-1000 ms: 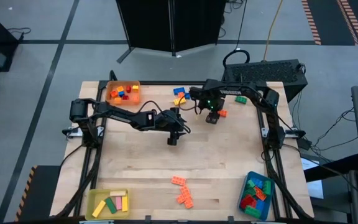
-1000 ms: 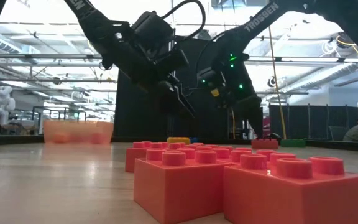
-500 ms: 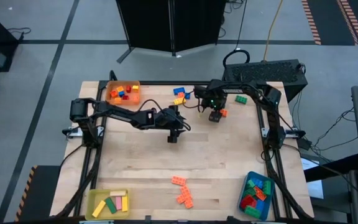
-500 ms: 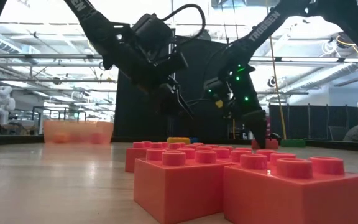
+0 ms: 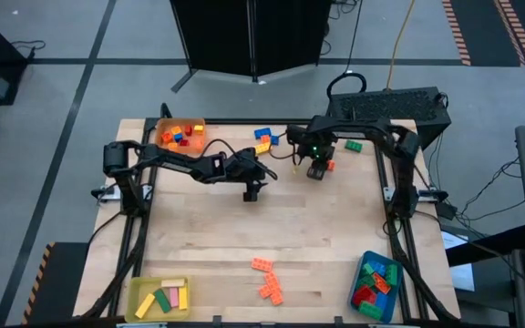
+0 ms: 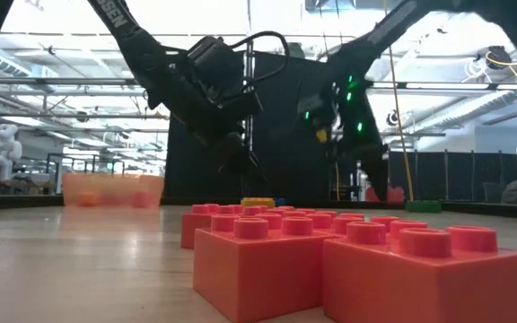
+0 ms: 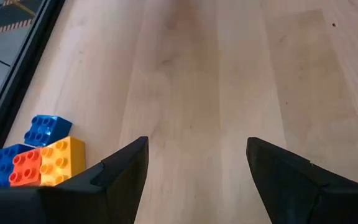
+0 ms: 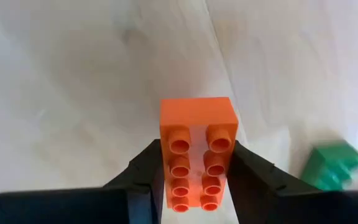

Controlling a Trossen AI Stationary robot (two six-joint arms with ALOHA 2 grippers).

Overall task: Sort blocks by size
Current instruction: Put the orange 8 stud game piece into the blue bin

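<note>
My right jaws [image 8: 194,171] pinch an orange block [image 8: 197,149] by its sides; a weak squeeze could drop it. My left jaws [image 7: 197,168] hang spread over the table [image 7: 229,74].

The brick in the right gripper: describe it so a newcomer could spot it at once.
Look to the far side of the table, right of centre, where the right gripper hangs. Between its fingers sits an orange brick with two rows of four studs; the nearby green brick lies loose on the wood.

Your right end effector [image 8: 194,171] pinches something at upper centre of the high view; your left end effector [image 7: 196,163], beside it, gapes empty.
</note>
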